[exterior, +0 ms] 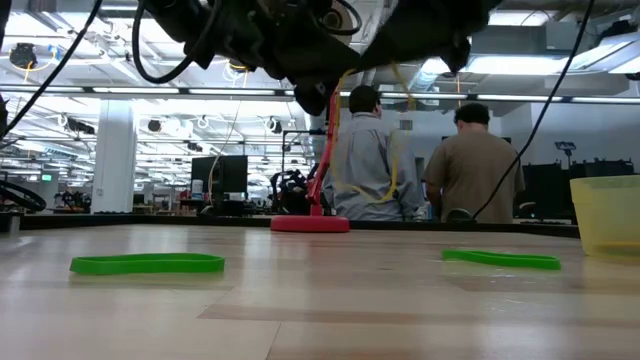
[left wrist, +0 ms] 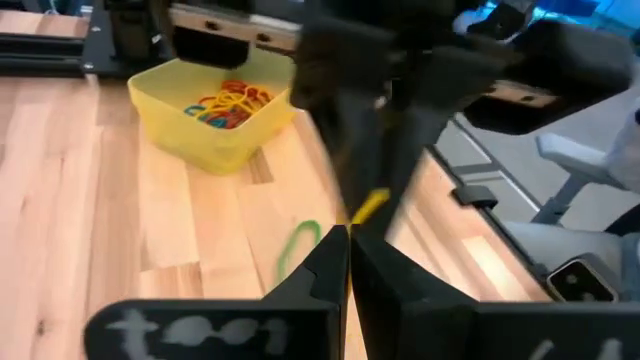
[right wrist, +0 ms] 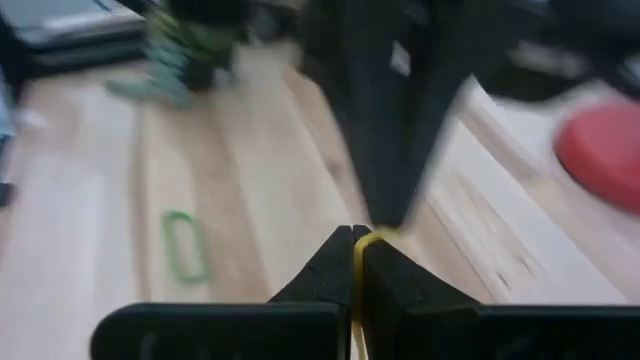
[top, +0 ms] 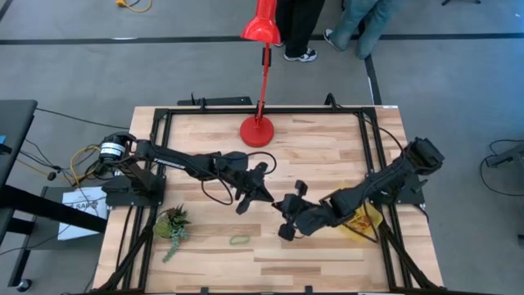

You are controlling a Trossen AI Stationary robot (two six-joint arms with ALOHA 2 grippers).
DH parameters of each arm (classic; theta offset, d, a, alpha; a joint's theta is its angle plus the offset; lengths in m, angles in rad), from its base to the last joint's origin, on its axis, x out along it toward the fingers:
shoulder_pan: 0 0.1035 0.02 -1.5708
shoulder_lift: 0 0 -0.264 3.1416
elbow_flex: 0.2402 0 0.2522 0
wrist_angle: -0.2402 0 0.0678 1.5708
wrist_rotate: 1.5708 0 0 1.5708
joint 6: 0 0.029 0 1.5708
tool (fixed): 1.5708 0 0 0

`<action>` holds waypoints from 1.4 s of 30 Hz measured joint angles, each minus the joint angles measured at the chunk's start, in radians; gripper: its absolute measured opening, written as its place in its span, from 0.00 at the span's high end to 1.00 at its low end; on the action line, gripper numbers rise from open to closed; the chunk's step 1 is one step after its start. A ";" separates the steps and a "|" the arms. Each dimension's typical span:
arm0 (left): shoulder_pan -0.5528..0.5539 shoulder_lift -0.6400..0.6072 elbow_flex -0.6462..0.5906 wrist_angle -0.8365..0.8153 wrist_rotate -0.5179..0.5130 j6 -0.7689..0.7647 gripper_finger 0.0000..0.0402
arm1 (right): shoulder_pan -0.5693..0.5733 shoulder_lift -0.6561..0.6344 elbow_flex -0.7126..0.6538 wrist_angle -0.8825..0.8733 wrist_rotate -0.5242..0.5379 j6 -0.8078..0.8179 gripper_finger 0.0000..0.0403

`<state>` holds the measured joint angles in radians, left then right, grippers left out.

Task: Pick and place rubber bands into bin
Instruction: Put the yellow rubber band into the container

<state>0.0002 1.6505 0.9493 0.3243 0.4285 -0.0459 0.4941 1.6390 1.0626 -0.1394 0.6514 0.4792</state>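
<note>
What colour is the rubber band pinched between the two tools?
Yellow rubber band, clearest in the right wrist view.

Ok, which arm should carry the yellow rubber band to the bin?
Right. Its claw is shut on the yellow rubber band, and the yellow bin sits beside that arm; the left claw, meeting it mid-table, is farther away.

Yellow bin at table's right edge w/ coloured rubber bands inside; green band flat nearby; yellow band prob. pinched.
</note>
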 joint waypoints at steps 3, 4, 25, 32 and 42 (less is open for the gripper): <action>0.001 0.000 0.000 -0.002 -0.006 0.008 1.00 | -0.025 0.000 0.000 -0.111 0.000 0.110 1.00; 0.001 0.000 0.000 -0.001 -0.013 0.008 1.00 | -0.031 0.000 0.000 -0.149 0.000 0.145 1.00; -0.008 0.006 0.000 0.014 -0.266 0.183 0.91 | -0.051 0.002 0.000 -0.197 0.001 0.202 1.00; -0.017 0.006 0.000 -0.011 -0.393 0.183 0.75 | -0.071 0.003 0.000 -0.219 0.055 0.246 1.00; -0.017 0.006 0.000 -0.104 -0.487 0.177 0.70 | -0.006 -0.110 0.153 -0.982 -0.110 0.690 1.00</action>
<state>-0.0170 1.6562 0.9489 0.2207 -0.0589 0.1310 0.4884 1.5291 1.2154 -1.1215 0.5416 1.1694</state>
